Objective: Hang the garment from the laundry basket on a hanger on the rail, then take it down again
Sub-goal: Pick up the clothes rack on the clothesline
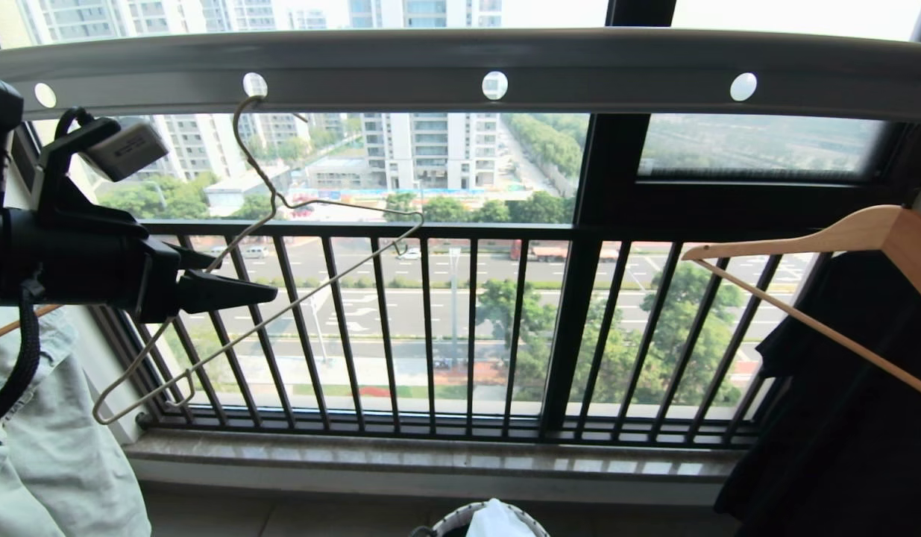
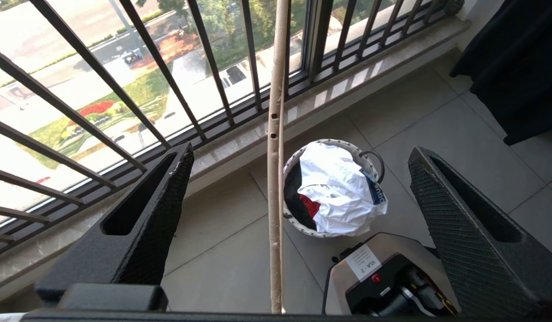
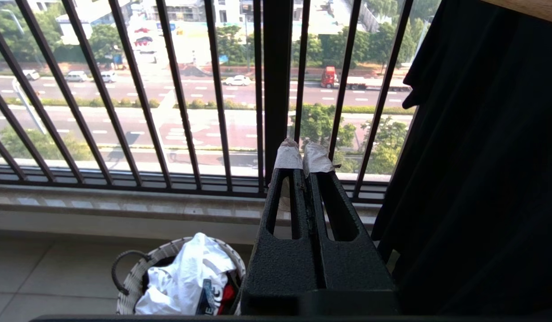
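Your left gripper (image 1: pixel 233 280) sits at the left edge of the head frame, pointing right, its black jaws spread as wide as they go and gripping nothing. In the left wrist picture the thin pale beige wire hanger (image 2: pixel 276 156) runs as a near-vertical line through the open gap, clear of both fingers (image 2: pixel 146 214).

Look at the head frame's upper left: the hanger (image 1: pixel 281 298) has its long hook in a round hole of the wide grey metal rail (image 1: pixel 460 71), which spans the top edge. The hanger hangs tilted, its long bottom wire slanting from the lower left up toward the centre.

Bottom centre, the small round white woven basket (image 1: pixel 449 522) just shows, with the crumpled white T-shirt (image 1: pixel 501 520) in it. A thick wooden hanger (image 1: pixel 840 235) with dark cloth fills the right side.

Your right gripper (image 3: pixel 304 157) shows only in its own wrist picture, jaws pressed together and empty, before the black barred railing (image 3: pixel 276 89).
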{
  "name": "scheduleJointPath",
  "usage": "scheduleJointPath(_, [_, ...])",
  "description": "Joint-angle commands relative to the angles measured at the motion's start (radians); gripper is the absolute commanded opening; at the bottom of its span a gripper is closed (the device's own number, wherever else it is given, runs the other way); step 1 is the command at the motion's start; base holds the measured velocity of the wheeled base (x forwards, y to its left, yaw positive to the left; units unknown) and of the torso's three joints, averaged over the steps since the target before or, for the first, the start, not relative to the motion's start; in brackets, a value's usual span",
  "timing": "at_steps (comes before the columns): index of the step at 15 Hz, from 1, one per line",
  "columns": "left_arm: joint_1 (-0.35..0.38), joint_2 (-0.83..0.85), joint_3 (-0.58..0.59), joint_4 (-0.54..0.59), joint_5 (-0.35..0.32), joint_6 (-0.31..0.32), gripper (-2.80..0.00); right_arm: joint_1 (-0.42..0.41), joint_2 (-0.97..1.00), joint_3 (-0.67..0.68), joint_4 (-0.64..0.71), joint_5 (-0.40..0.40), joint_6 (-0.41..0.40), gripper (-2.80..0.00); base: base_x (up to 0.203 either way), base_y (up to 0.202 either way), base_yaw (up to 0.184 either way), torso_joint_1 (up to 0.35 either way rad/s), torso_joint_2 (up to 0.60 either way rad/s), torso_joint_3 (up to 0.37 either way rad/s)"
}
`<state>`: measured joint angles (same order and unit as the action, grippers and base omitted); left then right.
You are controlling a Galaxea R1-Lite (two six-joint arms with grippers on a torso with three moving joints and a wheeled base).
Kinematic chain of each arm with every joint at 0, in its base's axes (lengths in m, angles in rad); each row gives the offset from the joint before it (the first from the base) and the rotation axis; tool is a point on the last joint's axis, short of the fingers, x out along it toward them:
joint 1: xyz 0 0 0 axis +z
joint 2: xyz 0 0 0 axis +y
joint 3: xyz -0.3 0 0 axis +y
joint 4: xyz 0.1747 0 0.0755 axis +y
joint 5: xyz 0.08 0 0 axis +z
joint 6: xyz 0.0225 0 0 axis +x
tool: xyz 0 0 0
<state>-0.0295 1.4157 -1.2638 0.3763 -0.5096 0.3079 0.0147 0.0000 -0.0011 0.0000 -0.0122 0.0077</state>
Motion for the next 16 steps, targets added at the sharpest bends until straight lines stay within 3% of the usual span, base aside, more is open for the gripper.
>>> scheduleJointPath(1, [-0.001, 0.004, 0.022, -0.015, -0.003, 0.002, 0.0, 0.001, 0.0, 0.0, 0.0, 0.0, 0.0, -2.8, 0.0, 0.0, 0.0, 0.0, 0.0, 0.0])
scheduleJointPath(11, [-0.003, 0.012, 0.026, -0.016, -0.001, 0.008, 0.0, 0.001, 0.0, 0.001, 0.0, 0.0, 0.0, -2.8, 0.0, 0.0, 0.0, 0.0, 0.0, 0.0])
scheduleJointPath(12, [-0.003, 0.012, 0.026, -0.016, 0.0, 0.008, -2.8, 0.001, 0.0, 0.001, 0.0, 0.0, 0.0, -2.8, 0.0, 0.0, 0.0, 0.0, 0.0, 0.0])
scheduleJointPath(16, [-0.003, 0.012, 0.027, -0.016, 0.003, 0.01, -2.8, 0.001, 0.0, 0.0, 0.0, 0.0, 0.0, -2.8, 0.0, 0.0, 0.0, 0.0, 0.0, 0.0])
